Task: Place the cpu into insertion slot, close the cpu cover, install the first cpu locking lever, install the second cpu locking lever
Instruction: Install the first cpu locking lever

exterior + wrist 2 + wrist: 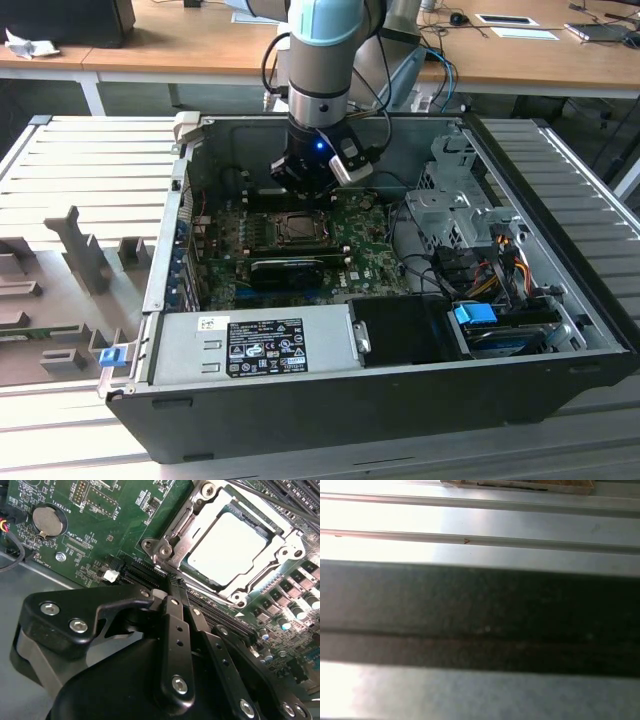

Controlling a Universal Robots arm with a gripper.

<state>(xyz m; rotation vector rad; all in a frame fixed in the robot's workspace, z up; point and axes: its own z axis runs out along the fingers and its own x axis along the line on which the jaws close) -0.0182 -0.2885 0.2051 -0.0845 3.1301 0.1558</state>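
— So, where is the cpu (226,547) sitting?

— In its socket on the motherboard (100,540), pale metal top facing up. The cpu cover (260,582) lies flat around it, so the chip shows through the square window.

— And in the exterior view?

— The socket is near the middle of the motherboard, inside the open computer case (300,420) lying on its side on the ribbed grey bench (90,170). The arm (322,60) comes down into the case from the far edge, and the gripper (300,195) hangs just over the far side of the socket.

— What are the fingers doing?

— In the second wrist view the gripper (172,587) has its two black fingers (175,625) pressed together, with nothing between them. Their tips sit right beside the corner of the cover frame, over the dark slot next to it; I cannot tell whether they touch the board.

— Anything else nearby?

— A round coin battery (47,521) lies on the motherboard, well apart from the socket.
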